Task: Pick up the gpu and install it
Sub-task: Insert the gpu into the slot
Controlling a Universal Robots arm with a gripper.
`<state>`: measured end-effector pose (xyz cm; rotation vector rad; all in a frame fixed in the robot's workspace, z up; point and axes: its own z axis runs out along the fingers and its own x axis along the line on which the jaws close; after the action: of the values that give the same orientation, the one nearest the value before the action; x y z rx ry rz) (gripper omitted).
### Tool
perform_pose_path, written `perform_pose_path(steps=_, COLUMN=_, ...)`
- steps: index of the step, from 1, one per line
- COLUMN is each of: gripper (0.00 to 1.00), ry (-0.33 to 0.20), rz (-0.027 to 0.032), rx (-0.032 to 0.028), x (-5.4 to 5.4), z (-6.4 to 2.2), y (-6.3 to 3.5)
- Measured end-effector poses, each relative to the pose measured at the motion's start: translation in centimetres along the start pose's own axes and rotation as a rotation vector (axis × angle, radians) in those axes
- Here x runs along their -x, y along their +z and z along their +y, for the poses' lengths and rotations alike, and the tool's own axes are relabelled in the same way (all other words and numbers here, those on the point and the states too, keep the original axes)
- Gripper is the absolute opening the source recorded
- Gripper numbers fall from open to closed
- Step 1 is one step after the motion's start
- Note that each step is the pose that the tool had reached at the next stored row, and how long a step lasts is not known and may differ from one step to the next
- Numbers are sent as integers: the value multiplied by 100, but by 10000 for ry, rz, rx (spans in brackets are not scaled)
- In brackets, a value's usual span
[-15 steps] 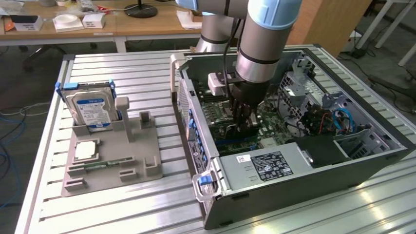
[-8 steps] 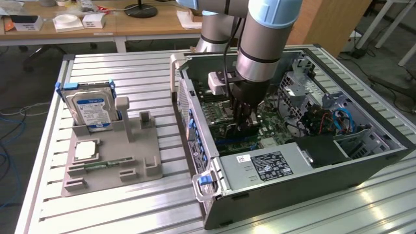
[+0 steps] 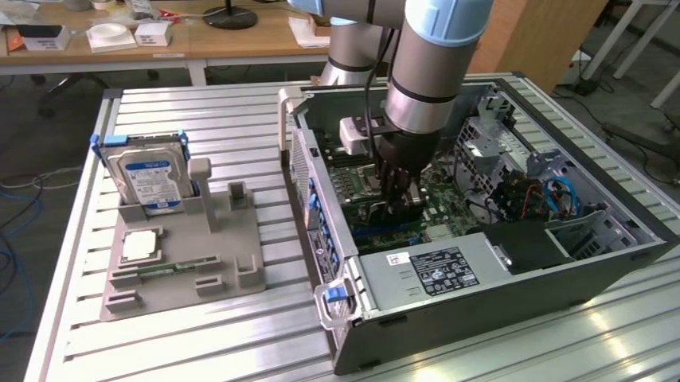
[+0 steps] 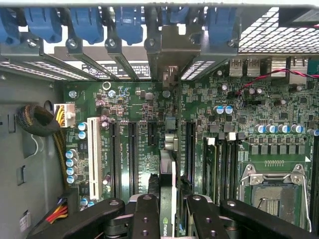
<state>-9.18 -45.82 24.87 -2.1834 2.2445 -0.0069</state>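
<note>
Half-closed tool (image 4: 169,200) clamps the gpu (image 4: 166,174); card edge-on above motherboard (image 4: 139,104).

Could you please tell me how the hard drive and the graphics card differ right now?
The hard drive stands in the grey holder on the table; the graphics card is inside the computer case, over the motherboard. The hard drive is boxy with a blue-and-white label; the graphics card is thin. The hard drive is untouched; the claw grips the graphics card. Both stand on edge.
</note>
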Motion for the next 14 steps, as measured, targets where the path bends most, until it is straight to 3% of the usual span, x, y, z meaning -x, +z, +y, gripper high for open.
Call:
perform_pose_path(steps=5, gripper=26, ry=2, rz=-1, rx=0, x=0, z=2, y=1)
perform_pose_path(steps=14, gripper=26, ry=2, rz=-60, rx=-6, x=2, z=1, y=40)
